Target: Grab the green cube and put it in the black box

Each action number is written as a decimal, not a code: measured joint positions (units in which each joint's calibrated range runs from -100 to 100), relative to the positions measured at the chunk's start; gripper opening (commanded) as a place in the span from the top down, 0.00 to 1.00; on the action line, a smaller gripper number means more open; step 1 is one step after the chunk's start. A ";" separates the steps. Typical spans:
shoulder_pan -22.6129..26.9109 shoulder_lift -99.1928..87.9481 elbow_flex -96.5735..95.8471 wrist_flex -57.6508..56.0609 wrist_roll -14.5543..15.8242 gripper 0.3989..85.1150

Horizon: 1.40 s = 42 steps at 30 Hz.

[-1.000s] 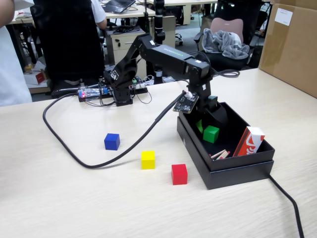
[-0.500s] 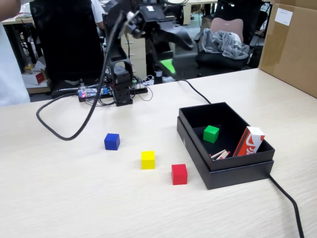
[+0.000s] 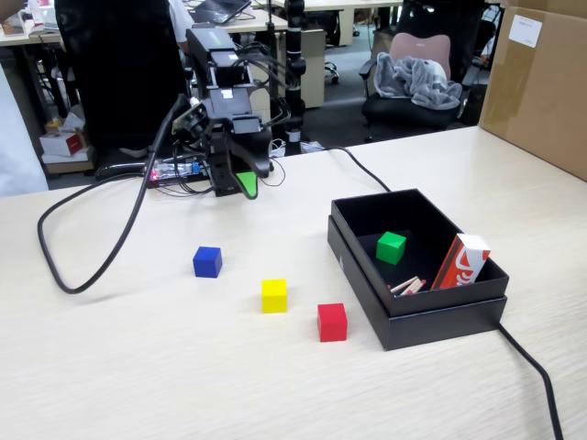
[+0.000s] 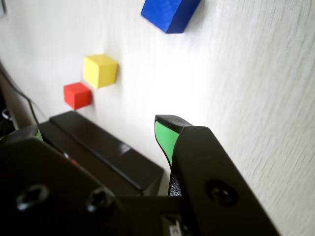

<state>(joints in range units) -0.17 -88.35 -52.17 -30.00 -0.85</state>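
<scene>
Black arm folded over its base, gripper point(image 3: 246, 183) pointing down, well apart from matte black box point(image 3: 431, 312) holding small green cube point(image 3: 391, 247). Jaw spacing indeterminate; second jaw hidden.

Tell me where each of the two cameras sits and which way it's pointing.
Fixed view: stands off the table's front, angled down across it at the folded black arm, gripper, and shallow black box holding the small green cube.
Wrist view: rides behind the gripper, looking along the tabletop.
Shared: blue cube, yellow cube, red cube, black box.
</scene>
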 measured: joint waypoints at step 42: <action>-1.66 -10.61 -44.64 35.62 0.24 0.43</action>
<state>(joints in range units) -1.83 -98.96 -96.81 5.61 -0.61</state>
